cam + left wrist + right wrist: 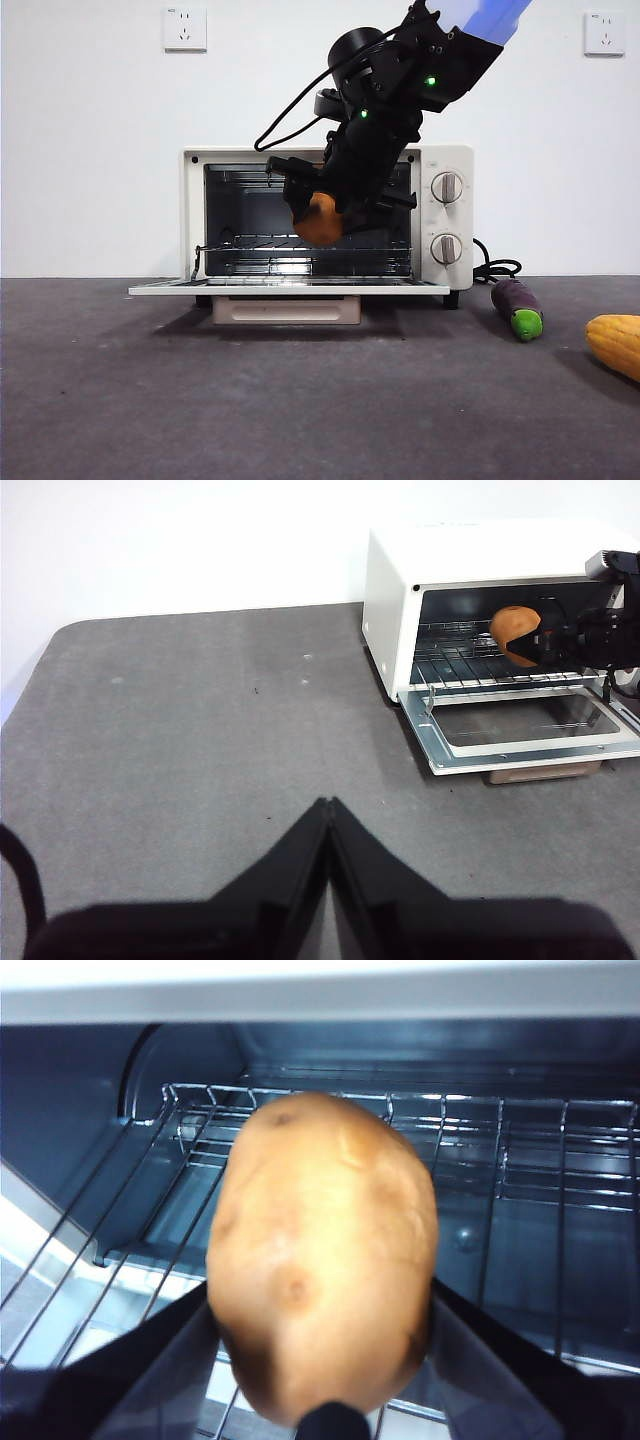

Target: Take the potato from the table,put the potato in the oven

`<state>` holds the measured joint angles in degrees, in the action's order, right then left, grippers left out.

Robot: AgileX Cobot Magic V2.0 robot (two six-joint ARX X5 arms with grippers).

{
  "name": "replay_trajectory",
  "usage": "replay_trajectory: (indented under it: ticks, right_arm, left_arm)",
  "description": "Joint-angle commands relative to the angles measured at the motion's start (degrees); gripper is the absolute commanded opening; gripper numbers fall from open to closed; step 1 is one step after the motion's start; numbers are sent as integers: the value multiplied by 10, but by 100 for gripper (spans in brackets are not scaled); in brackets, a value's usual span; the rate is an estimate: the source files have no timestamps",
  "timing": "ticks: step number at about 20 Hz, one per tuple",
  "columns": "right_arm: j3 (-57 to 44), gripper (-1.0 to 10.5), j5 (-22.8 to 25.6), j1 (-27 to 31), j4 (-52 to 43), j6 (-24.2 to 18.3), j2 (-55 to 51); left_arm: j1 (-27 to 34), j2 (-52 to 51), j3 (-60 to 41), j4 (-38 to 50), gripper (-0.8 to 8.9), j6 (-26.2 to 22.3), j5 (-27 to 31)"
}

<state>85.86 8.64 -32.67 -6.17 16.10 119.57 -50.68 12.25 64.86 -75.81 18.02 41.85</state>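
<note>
My right gripper (pixel 322 215) is shut on the orange-brown potato (pixel 320 221), holding it at the mouth of the cream-white oven (pixel 440 160), just above the wire rack. Up close, the potato (pixel 322 1290) fills the right wrist view between the two jaws, with the rack (pixel 520 1160) behind it. In the left wrist view the potato (pixel 514 634) hangs in the oven opening above the lowered door (pixel 520 725). My left gripper (pixel 328 815) is shut and holds nothing, high over the dark grey table (pixel 200 740), well away from the oven.
The oven door (pixel 288 287) lies open flat toward the front. A purple eggplant with a green end (pixel 517 306) and a yellow corn cob (pixel 616 343) lie on the table to the right of the oven, next to its black cord (pixel 497 268).
</note>
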Motion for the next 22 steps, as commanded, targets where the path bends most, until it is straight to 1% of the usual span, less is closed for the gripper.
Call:
replay_trajectory:
  ticks: [1,3,5,7,8,10,14,16,17,18,20,21,22]
  right_arm:
    - [-1,89,-3,-2,2,9,15]
    - [-1,224,-4,1,3,21,15]
    - [-1,317,-3,1,2,29,15]
    - [-1,575,-6,1,2,33,15]
    - [-1,626,-14,1,3,33,15]
    - [2,627,-19,-2,11,35,14]
    - [9,626,-11,-8,82,35,-22]
    - [9,625,9,-14,151,44,-54]
    - [9,625,28,-21,180,42,-70]
    - [9,621,34,-27,202,36,-89]
    - [9,512,33,-46,273,34,-138]
    - [9,460,36,-57,330,31,-167]
    - [9,429,52,-70,391,22,-199]
  left_arm:
    - [-1,-1,-3,2,-5,-4,2]
    - [-1,-1,-3,2,-5,-4,2]
    - [-1,-1,-3,2,-5,-4,2]
    - [-1,-1,-3,2,-5,-4,2]
    - [-1,-1,-3,2,-5,-4,2]
    - [-1,0,-3,2,-5,-4,2]
    - [-1,2,-3,2,-5,-4,1]
    - [-1,5,-3,2,-5,-4,2]
    - [-1,7,-3,2,-5,-1,2]
    - [-1,8,-3,2,-5,2,2]
    - [-1,15,-3,2,-5,27,1]
    - [-4,22,-3,2,-5,44,-1]
    - [-9,35,-3,2,-5,61,-10]
